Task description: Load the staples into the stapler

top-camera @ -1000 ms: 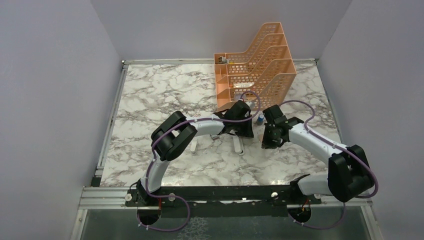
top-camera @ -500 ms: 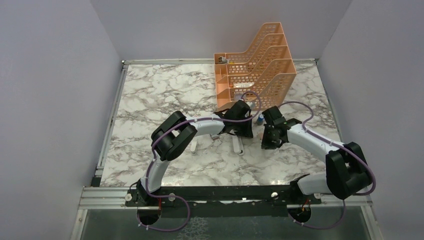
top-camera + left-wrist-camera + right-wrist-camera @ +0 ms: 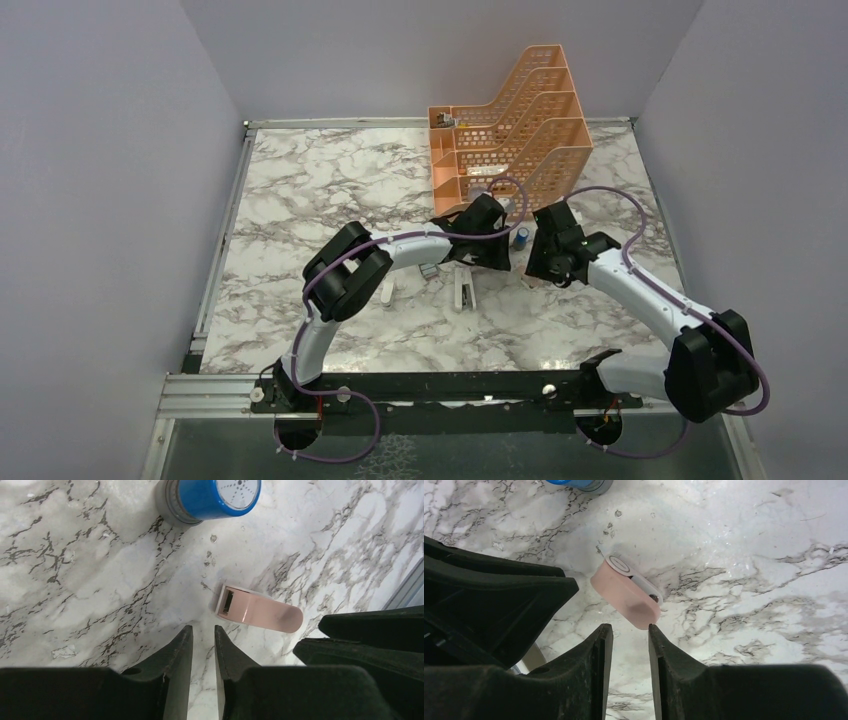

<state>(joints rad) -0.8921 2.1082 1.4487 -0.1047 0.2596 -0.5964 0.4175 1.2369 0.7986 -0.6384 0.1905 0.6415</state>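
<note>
A small pink piece with a white rim point(image 3: 260, 614) lies flat on the marble, just beyond my left gripper point(image 3: 203, 630). That gripper's jaws stand a narrow gap apart with nothing between them. The same pink piece point(image 3: 629, 592) lies just ahead of my right gripper point(image 3: 630, 627), which is open and empty. In the top view both grippers, left point(image 3: 495, 262) and right point(image 3: 540, 275), meet nose to nose in front of the organizer. A white stapler-like piece point(image 3: 463, 290) lies by the left gripper. No staple strips, grey tray or red box are in view.
A blue cylinder point(image 3: 521, 237) stands between the grippers and the orange mesh organizer point(image 3: 510, 130); it also shows in the left wrist view point(image 3: 220, 497). Another white piece point(image 3: 386, 290) lies under the left forearm. The right gripper's black body point(image 3: 370, 635) crowds the left wrist view.
My right gripper has moved back towards the organizer and the blue cylinder. The white piece by the left gripper has shifted left. The left gripper has edged slightly back.
</note>
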